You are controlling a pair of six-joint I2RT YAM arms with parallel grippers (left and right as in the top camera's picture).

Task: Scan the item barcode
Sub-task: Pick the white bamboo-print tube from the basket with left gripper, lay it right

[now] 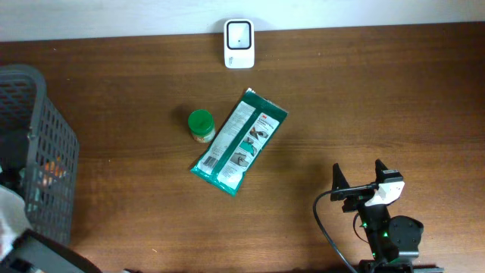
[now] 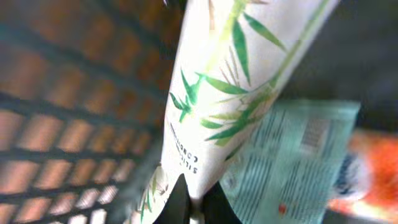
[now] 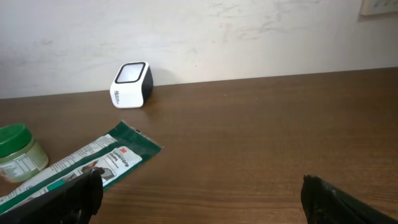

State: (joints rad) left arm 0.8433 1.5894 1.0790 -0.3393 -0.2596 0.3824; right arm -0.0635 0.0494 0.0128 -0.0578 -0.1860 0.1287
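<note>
Both fingers of my left claw clench the white bamboo-printed tube, bottom centre; next, lay it on the table.

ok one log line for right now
left gripper: shut on bamboo-print tube, in basket | right gripper: open, above table | scan: pending

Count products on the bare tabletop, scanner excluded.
2: a green-lidded jar near the centre, and a green packet lying diagonally just right of it. Others sit in the basket at left, mostly hidden.
</note>
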